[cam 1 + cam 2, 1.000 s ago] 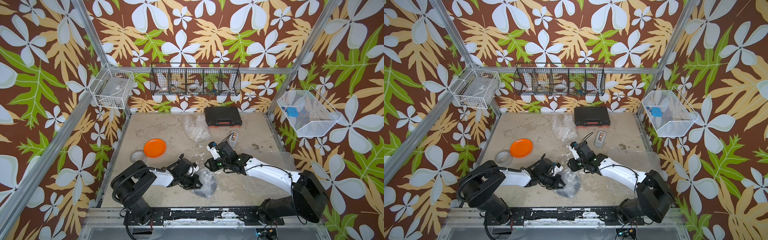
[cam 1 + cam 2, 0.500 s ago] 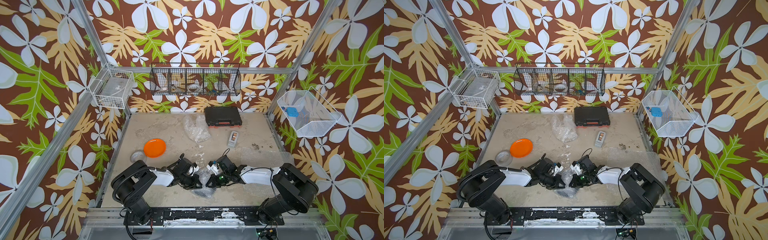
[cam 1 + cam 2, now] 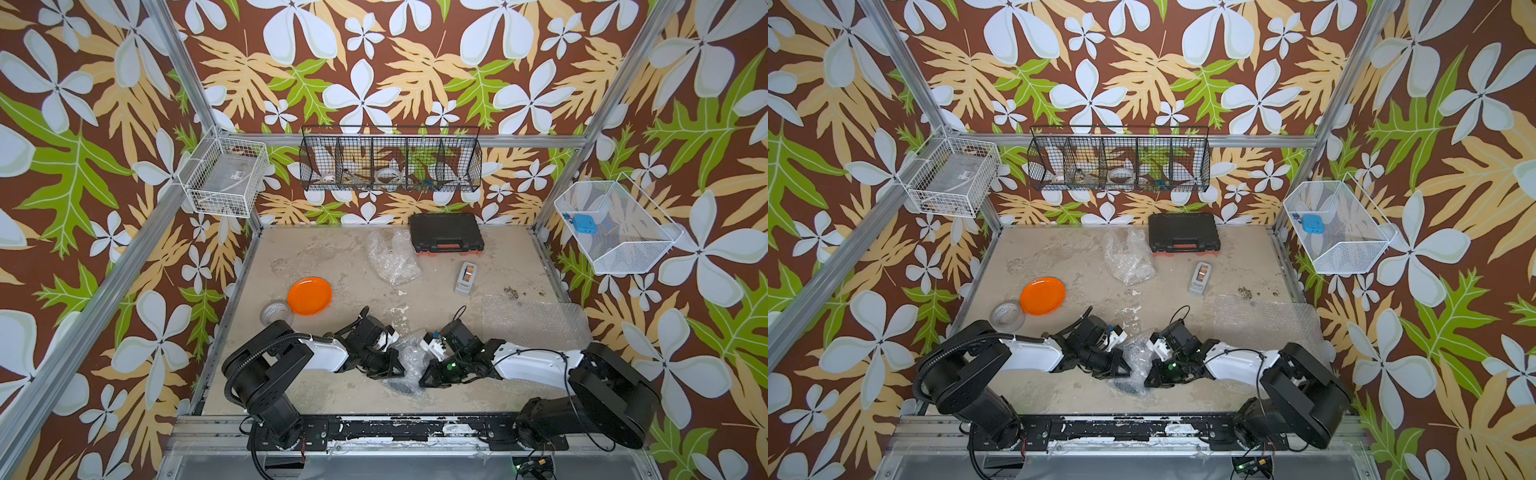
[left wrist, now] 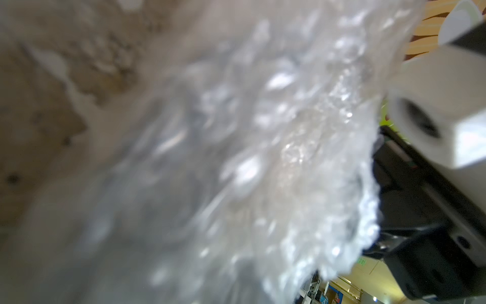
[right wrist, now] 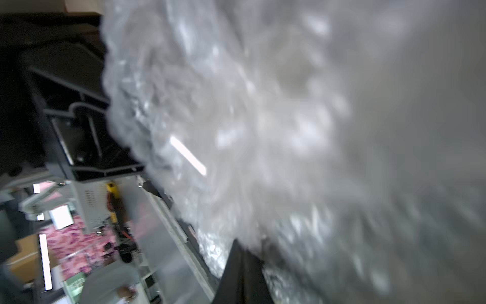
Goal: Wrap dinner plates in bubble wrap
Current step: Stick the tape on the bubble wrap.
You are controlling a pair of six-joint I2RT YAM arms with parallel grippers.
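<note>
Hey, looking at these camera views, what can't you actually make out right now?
Bundle of bubble wrap between the grippers: a dark shape shows through in both top views, but the crumpled plastic hides what it is.
The left gripper and right gripper: fingers buried in the bundle; both wrist views show only blurred plastic up close.
Black wire basket on the back wall: contents too small in the top views.

tbl (image 3: pixel 316 253), orange plate (image 3: pixel 309 296), flat bubble wrap (image 3: pixel 536 320), blk case (image 3: pixel 446 232)

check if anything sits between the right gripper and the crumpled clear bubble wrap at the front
Nothing visible does: the right gripper is shut on the crumpled clear bubble wrap, and the left gripper grips its opposite side.
</note>
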